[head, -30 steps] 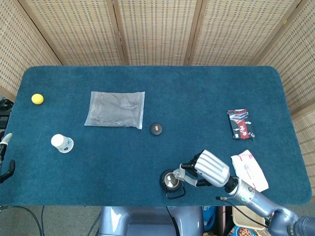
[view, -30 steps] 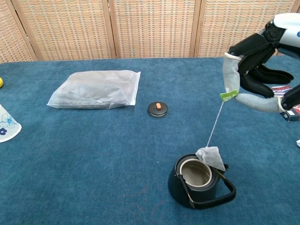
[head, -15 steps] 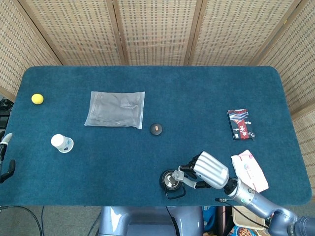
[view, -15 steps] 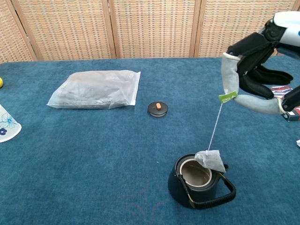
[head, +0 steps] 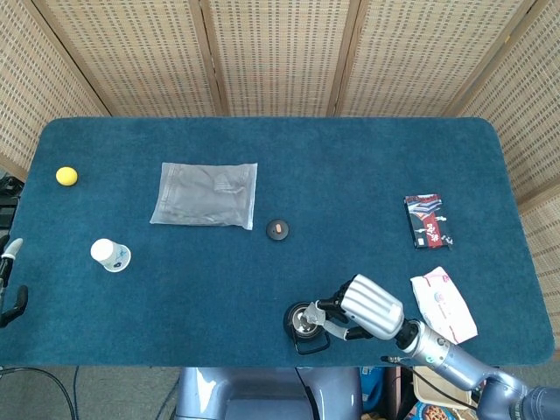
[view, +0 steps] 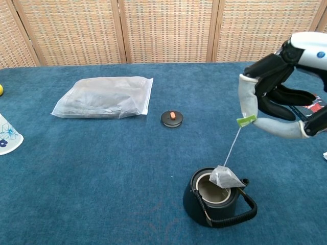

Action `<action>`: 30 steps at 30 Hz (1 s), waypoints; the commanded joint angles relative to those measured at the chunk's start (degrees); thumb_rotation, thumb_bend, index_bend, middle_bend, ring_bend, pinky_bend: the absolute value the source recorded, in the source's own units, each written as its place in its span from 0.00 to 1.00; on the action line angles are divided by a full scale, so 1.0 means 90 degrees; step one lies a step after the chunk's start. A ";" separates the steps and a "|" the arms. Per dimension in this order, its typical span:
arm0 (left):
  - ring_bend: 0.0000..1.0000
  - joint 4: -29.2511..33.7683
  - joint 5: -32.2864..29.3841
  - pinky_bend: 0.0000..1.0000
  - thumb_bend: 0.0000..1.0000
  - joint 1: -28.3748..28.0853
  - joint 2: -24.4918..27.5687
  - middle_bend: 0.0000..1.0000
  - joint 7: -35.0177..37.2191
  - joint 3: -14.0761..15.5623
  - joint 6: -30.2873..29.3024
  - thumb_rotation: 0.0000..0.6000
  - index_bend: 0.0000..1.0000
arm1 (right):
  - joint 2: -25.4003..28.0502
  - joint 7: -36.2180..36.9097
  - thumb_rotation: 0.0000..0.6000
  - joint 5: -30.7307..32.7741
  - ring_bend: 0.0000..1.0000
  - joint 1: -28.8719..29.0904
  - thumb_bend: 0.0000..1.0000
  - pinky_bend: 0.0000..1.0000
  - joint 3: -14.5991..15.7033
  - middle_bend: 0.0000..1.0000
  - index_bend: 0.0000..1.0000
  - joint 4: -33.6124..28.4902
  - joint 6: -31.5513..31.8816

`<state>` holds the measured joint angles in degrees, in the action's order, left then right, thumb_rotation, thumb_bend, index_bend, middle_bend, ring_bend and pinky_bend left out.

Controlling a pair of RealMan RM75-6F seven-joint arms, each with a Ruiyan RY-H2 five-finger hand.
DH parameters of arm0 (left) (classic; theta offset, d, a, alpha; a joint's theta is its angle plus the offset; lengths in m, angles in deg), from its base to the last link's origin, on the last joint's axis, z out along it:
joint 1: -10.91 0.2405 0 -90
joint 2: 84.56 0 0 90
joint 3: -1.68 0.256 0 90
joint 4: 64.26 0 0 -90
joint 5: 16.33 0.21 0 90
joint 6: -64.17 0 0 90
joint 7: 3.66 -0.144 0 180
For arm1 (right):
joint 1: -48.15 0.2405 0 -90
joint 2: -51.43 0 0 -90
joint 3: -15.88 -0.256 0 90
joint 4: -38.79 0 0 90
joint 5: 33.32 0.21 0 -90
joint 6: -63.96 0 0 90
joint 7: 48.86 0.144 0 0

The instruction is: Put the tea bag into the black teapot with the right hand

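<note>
Pinching the green tag between thumb and a finger, the right hand dangles the tea bag by its string, the other fingers curled; the bag sits at the open rim of the black teapot. Blue cloth covers the bench, with wicker screens behind.

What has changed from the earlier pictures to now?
The right hand, pinching the green tag, came down and a little left, lowering the tea bag onto the open mouth of the black teapot. It has not let go. The teapot, the lid and the plastic bag stayed put.
</note>
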<state>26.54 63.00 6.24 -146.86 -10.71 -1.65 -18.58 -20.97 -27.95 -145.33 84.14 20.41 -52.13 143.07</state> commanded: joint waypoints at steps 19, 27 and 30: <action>0.00 0.0007 0.0005 0.00 0.54 -0.0008 -0.0027 0.00 -0.0012 0.0004 0.0029 1.00 0.03 | -0.0211 0.0131 1.00 0.0770 0.91 0.0057 0.68 0.94 -0.0042 0.87 0.65 0.0668 -0.0734; 0.00 0.0001 -0.0005 0.00 0.54 -0.0010 -0.0029 0.00 -0.0017 0.0010 0.0052 1.00 0.03 | -0.0097 0.0413 1.00 0.1258 0.91 0.0199 0.68 0.94 -0.0118 0.84 0.46 0.0839 -0.1301; 0.00 0.0008 -0.0006 0.00 0.54 -0.0007 -0.0022 0.00 -0.0020 0.0007 0.0044 1.00 0.03 | 0.0070 0.0505 1.00 0.1472 0.91 0.0304 0.68 0.94 -0.0084 0.82 0.33 0.0800 -0.1728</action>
<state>26.61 62.96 6.17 -147.06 -10.90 -1.58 -18.18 -21.31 -24.06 -133.24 86.19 19.55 -44.79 129.35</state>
